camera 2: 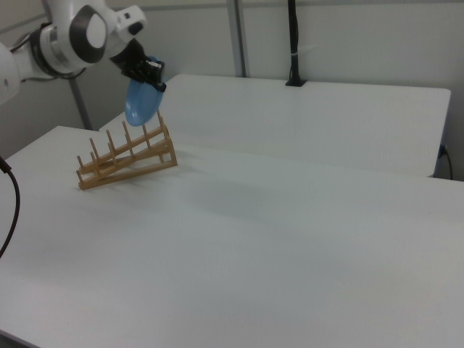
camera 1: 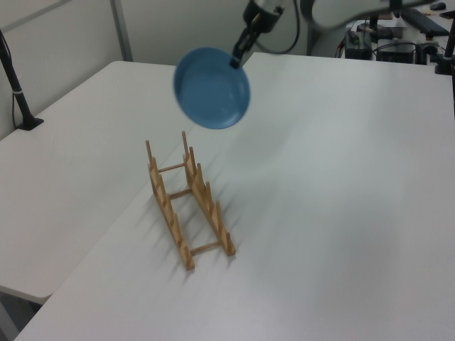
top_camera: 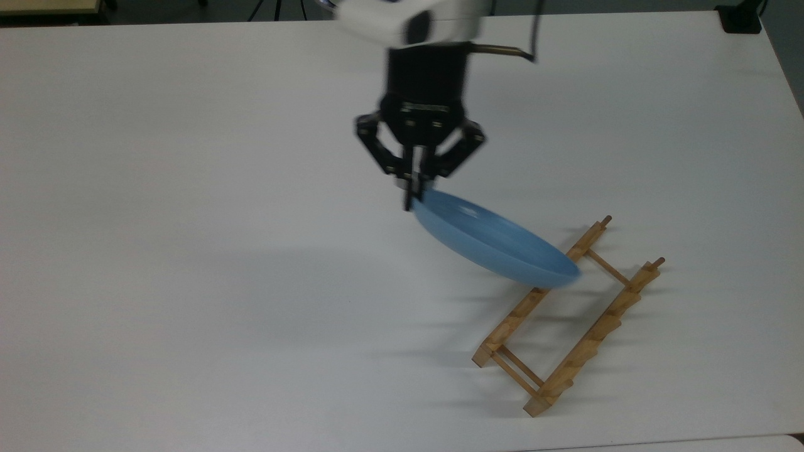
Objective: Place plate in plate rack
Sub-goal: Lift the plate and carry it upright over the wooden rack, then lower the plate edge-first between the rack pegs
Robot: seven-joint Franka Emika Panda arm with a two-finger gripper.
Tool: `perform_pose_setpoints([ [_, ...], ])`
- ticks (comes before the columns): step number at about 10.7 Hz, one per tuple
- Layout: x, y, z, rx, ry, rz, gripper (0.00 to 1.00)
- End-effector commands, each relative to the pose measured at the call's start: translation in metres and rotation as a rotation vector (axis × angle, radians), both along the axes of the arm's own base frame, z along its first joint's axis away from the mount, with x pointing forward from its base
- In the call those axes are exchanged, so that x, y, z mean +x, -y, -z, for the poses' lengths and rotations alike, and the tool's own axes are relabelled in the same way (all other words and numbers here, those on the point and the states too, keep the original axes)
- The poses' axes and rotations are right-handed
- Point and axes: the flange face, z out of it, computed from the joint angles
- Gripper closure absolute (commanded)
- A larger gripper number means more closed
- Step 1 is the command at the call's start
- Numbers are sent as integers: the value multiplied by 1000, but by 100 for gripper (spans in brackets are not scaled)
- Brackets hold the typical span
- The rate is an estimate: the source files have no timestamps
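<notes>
The light-blue plate [top_camera: 493, 242] [camera 1: 212, 87] [camera 2: 140, 103] hangs in the air, tilted steeply on edge. My gripper [top_camera: 411, 198] [camera 1: 235, 62] [camera 2: 150, 78] is shut on the plate's rim, at its upper left in the top view. The light-wood plate rack [top_camera: 568, 314] [camera 1: 187, 202] [camera 2: 128, 156] stands on the white table [top_camera: 188, 251]. In the top view the plate's far edge overlaps the rack's upper-left rail. In the left view the plate hovers above the rack's far end, apart from it.
A black post on a clamp base [camera 1: 18, 92] stands on the neighbouring table at the left view's left. Another black post [camera 2: 293, 43] rises from the far table in the right view. A black block [top_camera: 741, 19] sits at the table's top-right corner in the top view.
</notes>
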Motion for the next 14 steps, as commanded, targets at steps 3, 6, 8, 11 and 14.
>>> perform_pose_setpoints([
  [3,13,-84,50,-158,304,98,100],
  [6,14,-92,51,-158,389,152,100],
  [8,11,-104,44,-134,407,167,100],
  [11,9,-121,61,-191,434,168,100],
  [14,14,-124,85,-217,486,190,100],
])
